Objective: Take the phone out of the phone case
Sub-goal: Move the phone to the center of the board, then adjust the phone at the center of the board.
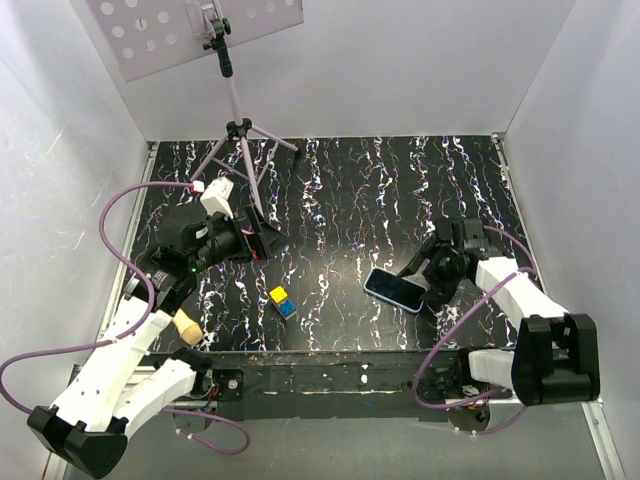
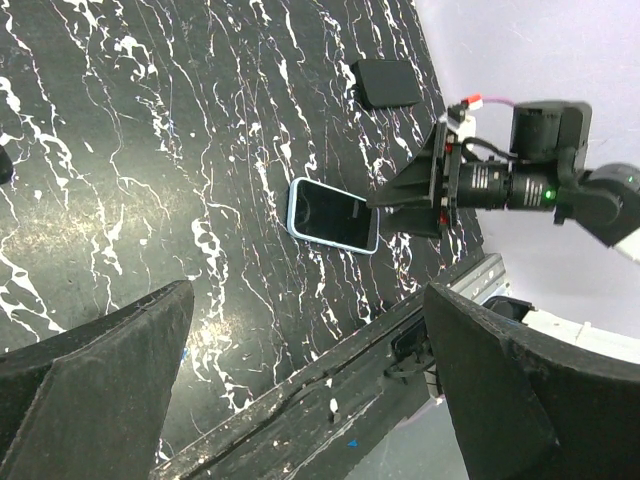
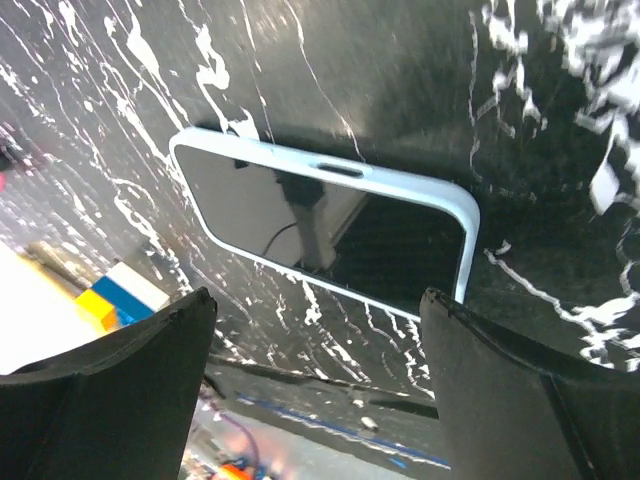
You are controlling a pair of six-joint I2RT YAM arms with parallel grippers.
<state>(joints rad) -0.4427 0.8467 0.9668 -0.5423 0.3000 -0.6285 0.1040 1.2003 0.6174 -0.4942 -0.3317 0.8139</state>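
The phone [image 1: 392, 288] lies screen up on the black marbled table [image 1: 340, 200], right of centre, seated in the light blue phone case [image 3: 462, 215]. Its dark glossy screen [image 3: 300, 215] fills the right wrist view. It also shows in the left wrist view [image 2: 333, 215]. My right gripper [image 1: 420, 280] is open and empty, low at the phone's right end, with the jaws spread narrower than the phone's length. My left gripper [image 1: 265, 243] is open and empty, raised over the left half of the table, far from the phone [image 2: 308, 290].
A yellow and blue block pair [image 1: 281, 301] sits near the front edge, left of the phone. A tripod [image 1: 238, 130] stands at the back left under a perforated board [image 1: 180, 30]. A flat black object [image 2: 387, 83] lies beyond the right gripper. White walls enclose the table.
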